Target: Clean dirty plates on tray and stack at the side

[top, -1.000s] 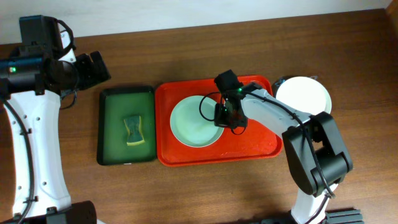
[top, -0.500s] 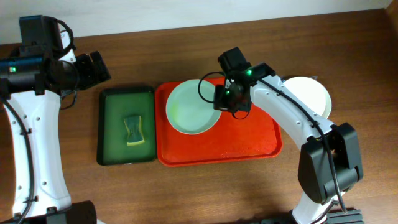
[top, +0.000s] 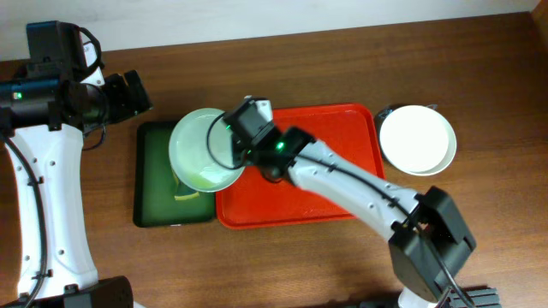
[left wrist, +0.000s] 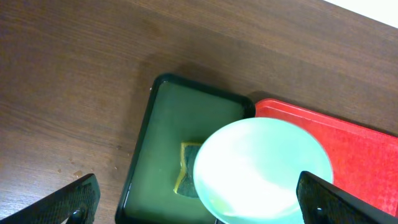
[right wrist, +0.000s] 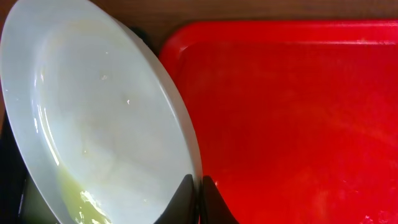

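My right gripper (top: 241,147) is shut on the rim of a pale mint dirty plate (top: 202,149) and holds it above the green tray (top: 154,171). The plate (right wrist: 93,118) shows a yellow smear near its lower edge, and my right fingers (right wrist: 198,193) pinch its rim. The same plate shows in the left wrist view (left wrist: 261,168). The red tray (top: 334,184) holds nothing now. White plates (top: 417,139) sit stacked right of the red tray. My left gripper (left wrist: 199,205) is open, high above the green tray, empty.
A yellow-green sponge (top: 183,184) lies in the dark green tray, partly hidden under the held plate; it also shows in the left wrist view (left wrist: 185,168). Bare wooden table (top: 497,85) surrounds the trays.
My right gripper has lifted the mint plate off the red tray and carried it left, over the green tray. The left arm has not moved.
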### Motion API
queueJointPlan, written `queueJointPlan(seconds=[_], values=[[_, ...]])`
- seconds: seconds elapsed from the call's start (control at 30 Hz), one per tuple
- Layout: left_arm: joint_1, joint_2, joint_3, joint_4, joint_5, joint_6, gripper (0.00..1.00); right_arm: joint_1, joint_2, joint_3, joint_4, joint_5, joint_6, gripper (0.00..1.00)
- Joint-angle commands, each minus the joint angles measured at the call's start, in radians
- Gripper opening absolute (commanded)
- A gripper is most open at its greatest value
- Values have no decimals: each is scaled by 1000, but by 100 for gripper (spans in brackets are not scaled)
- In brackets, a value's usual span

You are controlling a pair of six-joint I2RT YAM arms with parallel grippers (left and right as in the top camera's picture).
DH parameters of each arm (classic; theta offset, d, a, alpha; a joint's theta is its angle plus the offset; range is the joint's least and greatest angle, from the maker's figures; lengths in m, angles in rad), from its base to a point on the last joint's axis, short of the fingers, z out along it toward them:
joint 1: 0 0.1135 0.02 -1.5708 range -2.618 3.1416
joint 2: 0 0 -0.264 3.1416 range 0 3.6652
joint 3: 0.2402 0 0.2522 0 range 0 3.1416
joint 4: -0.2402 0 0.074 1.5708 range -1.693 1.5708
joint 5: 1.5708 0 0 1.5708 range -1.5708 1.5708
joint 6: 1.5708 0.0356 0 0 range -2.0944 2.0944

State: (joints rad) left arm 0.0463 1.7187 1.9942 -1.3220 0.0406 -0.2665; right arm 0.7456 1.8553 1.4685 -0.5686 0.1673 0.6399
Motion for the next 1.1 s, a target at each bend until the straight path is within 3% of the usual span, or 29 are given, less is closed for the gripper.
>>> queueJointPlan(seconds=[0.0, 0.2, 0.33, 0.43, 0.77, 0.87, 0.9, 1.0, 1.07], values=[[2, -1, 9, -1, -3, -10, 99, 97, -14, 23, 70, 247, -151, 4], [2, -1, 9, 0, -3, -10, 99, 300, -14, 23, 259, 662, -607, 4], [2, -1, 9, 0, -3, -9, 99, 375, -14, 23, 404, 803, -859, 4], [2, -1, 9, 0, -3, -9, 99, 391, -14, 23, 461, 837, -925, 4], [2, -1, 9, -1, -3, -10, 99, 386, -14, 23, 472, 837, -896, 4], [2, -1, 9, 0, -3, -10, 99, 351, -14, 22, 414, 788, -717, 4], [2, -1, 9, -1, -3, -10, 99, 312, -14, 22, 337, 668, -571, 4], [2, -1, 9, -1, -3, -10, 99, 184, -14, 22, 240, 297, -311, 4], [2, -1, 9, -1, -3, -9, 99, 92, -27, 23, 204, 116, -218, 4]])
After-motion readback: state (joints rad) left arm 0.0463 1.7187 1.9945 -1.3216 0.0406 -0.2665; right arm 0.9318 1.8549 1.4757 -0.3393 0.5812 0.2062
